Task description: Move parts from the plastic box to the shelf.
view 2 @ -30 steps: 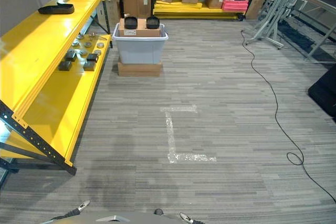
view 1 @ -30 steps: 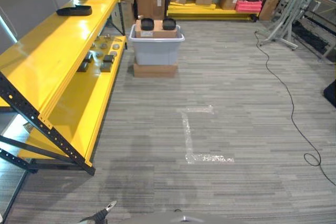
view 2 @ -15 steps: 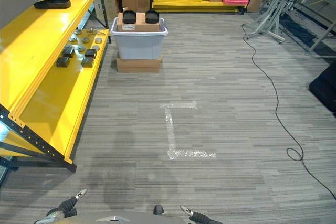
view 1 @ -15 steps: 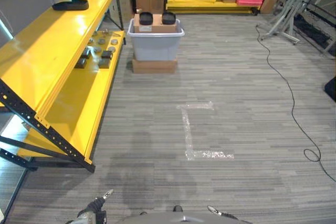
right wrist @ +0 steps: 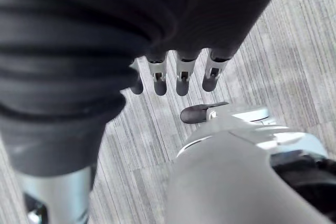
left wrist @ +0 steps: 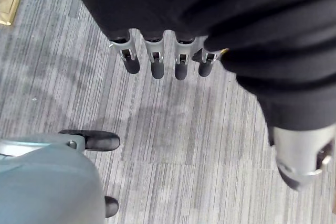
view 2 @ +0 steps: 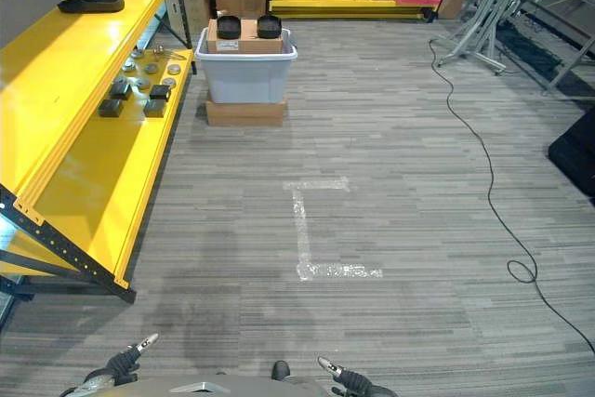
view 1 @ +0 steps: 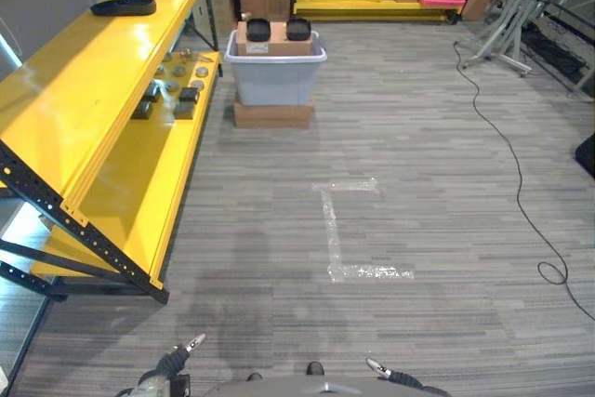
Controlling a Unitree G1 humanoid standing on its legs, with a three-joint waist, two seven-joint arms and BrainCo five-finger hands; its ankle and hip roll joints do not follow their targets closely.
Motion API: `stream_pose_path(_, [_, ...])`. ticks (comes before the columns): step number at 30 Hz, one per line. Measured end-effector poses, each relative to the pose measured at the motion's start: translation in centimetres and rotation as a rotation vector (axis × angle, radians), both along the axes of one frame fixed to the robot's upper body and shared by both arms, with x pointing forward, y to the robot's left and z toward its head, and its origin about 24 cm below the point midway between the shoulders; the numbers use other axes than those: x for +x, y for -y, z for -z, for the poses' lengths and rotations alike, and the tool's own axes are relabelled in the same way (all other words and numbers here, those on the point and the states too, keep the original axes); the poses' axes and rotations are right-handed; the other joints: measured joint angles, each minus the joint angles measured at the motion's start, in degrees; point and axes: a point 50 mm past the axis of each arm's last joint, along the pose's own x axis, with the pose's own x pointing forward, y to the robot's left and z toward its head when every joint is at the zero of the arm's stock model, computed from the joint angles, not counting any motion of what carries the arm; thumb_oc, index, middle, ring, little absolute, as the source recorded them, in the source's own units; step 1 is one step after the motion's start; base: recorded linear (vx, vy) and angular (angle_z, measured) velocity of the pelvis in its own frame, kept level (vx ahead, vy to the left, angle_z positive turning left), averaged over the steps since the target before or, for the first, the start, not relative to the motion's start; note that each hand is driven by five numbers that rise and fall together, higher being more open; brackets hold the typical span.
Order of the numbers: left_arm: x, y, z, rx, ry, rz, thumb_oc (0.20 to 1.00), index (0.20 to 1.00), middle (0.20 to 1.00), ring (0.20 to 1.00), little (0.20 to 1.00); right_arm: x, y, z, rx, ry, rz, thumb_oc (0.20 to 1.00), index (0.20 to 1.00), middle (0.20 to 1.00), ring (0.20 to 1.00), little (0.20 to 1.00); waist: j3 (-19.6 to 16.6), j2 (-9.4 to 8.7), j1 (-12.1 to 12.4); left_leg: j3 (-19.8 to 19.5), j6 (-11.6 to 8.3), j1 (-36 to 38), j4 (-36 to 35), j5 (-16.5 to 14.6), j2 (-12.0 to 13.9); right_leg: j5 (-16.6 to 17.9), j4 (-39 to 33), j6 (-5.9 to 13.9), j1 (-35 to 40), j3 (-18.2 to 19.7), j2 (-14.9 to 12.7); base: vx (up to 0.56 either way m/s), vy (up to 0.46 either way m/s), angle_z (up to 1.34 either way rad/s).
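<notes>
Both hands empty, parts sitting in the box way up ahead

The grey plastic box (view 1: 275,78) sits on a flat cardboard box (view 1: 272,116) on the floor (view 1: 400,183), just beside the far end of the yellow shelf (view 1: 102,72). Inside it there's a brown carton (view 1: 273,42) with two black round parts (view 1: 276,29) on top. Some small parts (view 1: 172,95) already lie on the shelf's lower level, plus two black trays (view 1: 124,6) up top. Left hand (left wrist: 157,56) and right hand (right wrist: 178,74) hang low over the floor, fingers straight, holding nothing. White tape marks (view 1: 339,230) on the floor.
</notes>
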Motion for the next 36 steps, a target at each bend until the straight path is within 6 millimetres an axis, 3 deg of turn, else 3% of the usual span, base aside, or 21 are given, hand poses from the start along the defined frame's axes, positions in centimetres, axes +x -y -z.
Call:
stream_pose_path(6, [-0.1, 0.2, 0.1, -0.034, -0.009, 0.005, 1.0, 1.0, 1.0, 1.0, 1.0, 0.2, 0.0, 0.0, 0.008, 0.007, 0.02, 1.0, 1.0, 1.0, 1.0, 1.0, -0.03, 0.07, -0.02, -0.11, 0.0, 0.29, 0.0, 0.04, 0.0, 0.08, 0.01, 0.0, 0.16, 0.04, 0.0, 0.0, 0.0, 0.0])
stream_pose_path(12, [0.0, 0.3, 0.1, -0.047, -0.008, 0.012, 1.0, 1.0, 1.0, 1.0, 1.0, -0.8, -0.9, 0.3, 0.129, -0.084, 0.114, 1.0, 1.0, 1.0, 1.0, 1.0, -0.28, 0.51, -0.01, -0.41, -0.11, 0.59, -0.36, -0.15, 0.02, -0.17, -0.08, -0.2, 0.96, -0.14, 0.0, 0.03, 0.003, 0.01])
stream_pose_path(20, [-0.2, 0.4, 0.1, -0.056, -0.021, 0.015, 1.0, 1.0, 1.0, 1.0, 1.0, -0.6, -0.9, 0.3, 0.073, -0.05, 0.123, 1.0, 1.0, 1.0, 1.0, 1.0, -0.86, 0.51, 0.09, -0.52, -0.09, 0.61, -0.26, -0.13, 0.02, -0.1, 0.02, -0.11, 0.99, -0.26, 0.0, 0.02, 0.006, 0.01])
stream_pose_path(24, [0.6, 0.2, -0.1, -0.062, 0.014, 0.03, 1.0, 1.0, 1.0, 1.0, 1.0, 1.9, -0.4, -0.5, 0.045, 0.091, 0.093, 1.0, 1.0, 1.0, 1.0, 1.0, -1.09, 0.22, 0.14, -0.51, -0.05, 0.6, -0.29, -0.08, -0.01, -0.02, 0.21, -0.08, 0.98, -0.23, -0.01, 0.04, 0.042, 0.0])
stream_pose_path(25, [1.4, -0.3, -0.5, -0.051, 0.046, 0.041, 1.0, 1.0, 1.0, 1.0, 1.0, 3.6, 0.3, -1.2, 0.016, 0.174, 0.074, 1.0, 1.0, 1.0, 1.0, 1.0, -1.11, 0.19, 0.1, -0.49, -0.03, 0.62, -0.34, -0.07, -0.03, 0.01, 0.19, -0.05, 0.99, -0.21, -0.04, 0.08, 0.073, 0.0])
stream_pose_path(29, [3.2, -1.4, -1.4, -0.03, 0.12, 0.06, 1.0, 1.0, 1.0, 1.0, 1.0, 5.9, 2.2, -2.6, -0.051, 0.291, 0.052, 1.0, 1.0, 1.0, 1.0, 1.0, -1.14, 0.19, 0.2, -0.47, -0.01, 0.66, -0.35, -0.07, -0.06, 0.04, 0.22, 0.01, 1.01, -0.17, -0.05, 0.08, 0.089, 0.0])
stream_pose_path(36, [5.3, -0.9, -2.1, -0.064, 0.199, 0.095, 1.0, 1.0, 1.0, 1.0, 1.0, 7.3, 1.6, -3.3, -0.082, 0.352, -0.075, 1.0, 1.0, 1.0, 1.0, 1.0, -0.27, -0.62, 0.2, 0.11, 0.55, 0.5, -0.04, -0.3, -0.26, -0.82, 3.59, 0.64, -0.67, 0.03, -0.12, 0.06, 0.087, -0.03])
